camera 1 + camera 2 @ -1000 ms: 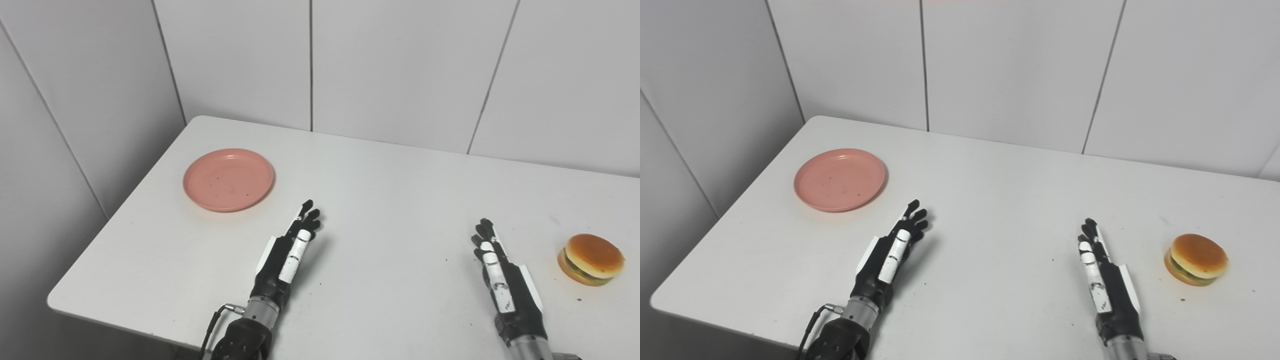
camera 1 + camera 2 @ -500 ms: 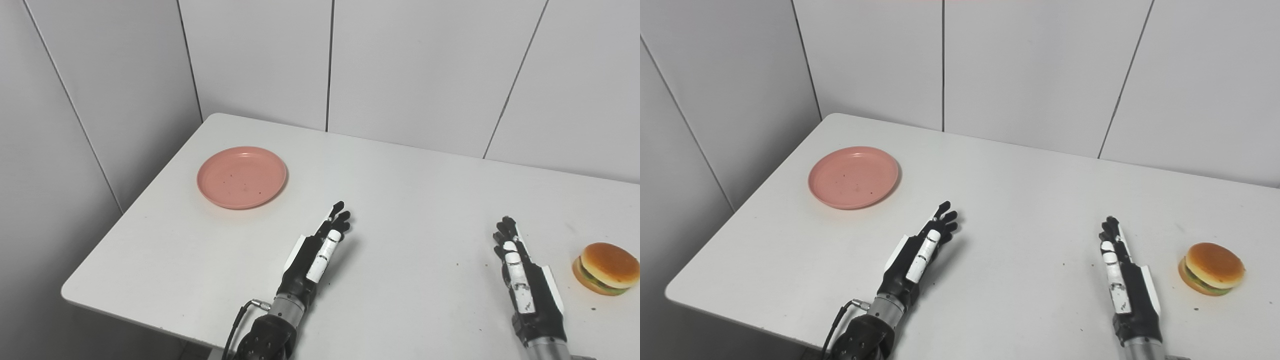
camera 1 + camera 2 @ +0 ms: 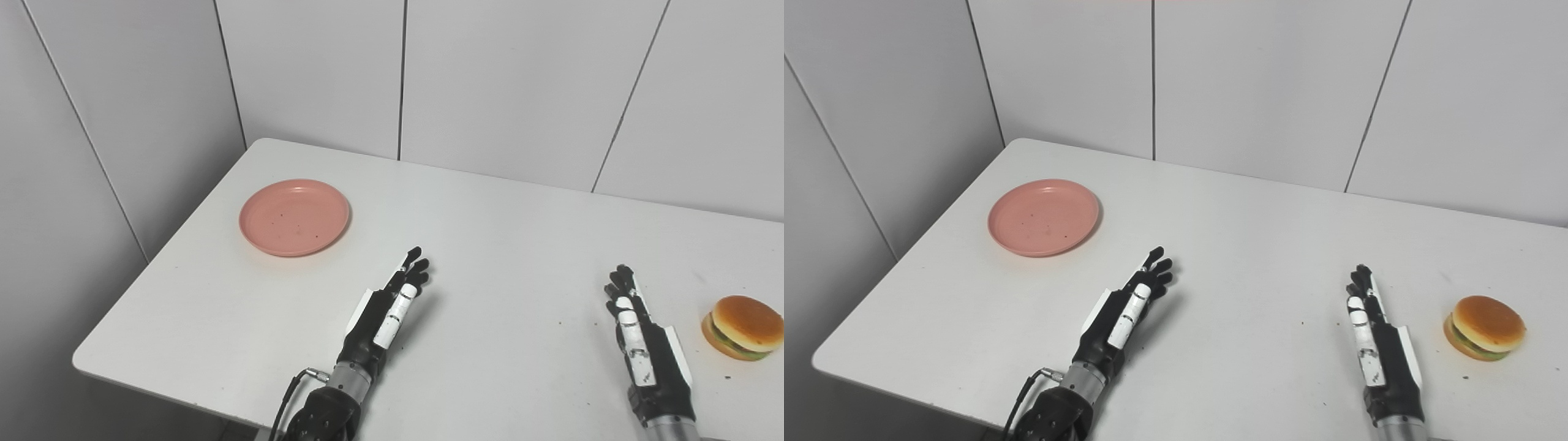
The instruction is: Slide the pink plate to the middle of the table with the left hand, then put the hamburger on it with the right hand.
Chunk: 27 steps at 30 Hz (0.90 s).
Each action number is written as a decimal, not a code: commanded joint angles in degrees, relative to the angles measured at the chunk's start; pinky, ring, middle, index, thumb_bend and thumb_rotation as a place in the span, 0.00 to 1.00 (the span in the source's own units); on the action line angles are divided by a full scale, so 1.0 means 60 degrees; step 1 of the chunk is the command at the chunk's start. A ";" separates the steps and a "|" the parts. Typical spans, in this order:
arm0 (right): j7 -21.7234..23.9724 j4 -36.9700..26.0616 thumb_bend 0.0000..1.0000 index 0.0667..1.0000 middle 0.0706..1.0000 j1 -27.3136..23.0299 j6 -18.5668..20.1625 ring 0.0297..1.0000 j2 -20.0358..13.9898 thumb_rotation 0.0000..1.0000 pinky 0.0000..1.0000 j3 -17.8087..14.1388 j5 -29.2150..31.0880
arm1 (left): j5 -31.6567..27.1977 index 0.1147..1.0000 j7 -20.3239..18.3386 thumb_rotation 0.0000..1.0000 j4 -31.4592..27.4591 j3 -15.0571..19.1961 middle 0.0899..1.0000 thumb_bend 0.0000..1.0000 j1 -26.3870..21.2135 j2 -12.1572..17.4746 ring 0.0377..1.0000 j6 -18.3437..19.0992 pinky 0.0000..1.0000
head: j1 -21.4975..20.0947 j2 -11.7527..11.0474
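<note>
Overhead, grey wall panels [image 3: 508,79] corner a white table [image 3: 502,220] — crumb-speckled.

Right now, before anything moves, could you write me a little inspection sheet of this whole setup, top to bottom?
Surface: white table, scattered with small dark specks.
Job's things: pink plate at the far left, holding only crumbs; hamburger at the right edge, upright, not on the plate.
Clutter: nothing seen.
Hands: left hand open, fingers extended, near the table's middle front, apart from the plate; right hand open, fingers extended, beside the hamburger but not touching it.
Cables: a black cable loops from the left wrist.
Surroundings: plain grey wall panels behind and to the left.
</note>
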 commanded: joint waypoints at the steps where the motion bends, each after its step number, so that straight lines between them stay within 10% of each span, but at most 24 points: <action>1: 0.0018 0.0153 0.12 1.00 0.99 0.0416 -0.0167 0.98 0.0087 1.00 1.00 0.0067 -0.0026 | -0.0092 0.94 -0.0138 0.99 -0.0264 0.0051 0.95 0.57 -0.0019 0.0190 0.94 0.0315 0.95 | 0.0006 0.0017; 27: 0.0084 0.0299 0.12 1.00 0.99 0.0343 -0.0258 0.98 0.0048 1.00 1.00 0.0100 -0.0121 | -0.0722 0.92 -0.0187 0.95 -0.2462 0.1312 0.92 0.61 -0.1823 0.0891 0.90 0.2177 0.94 | 0.0183 -0.0059</action>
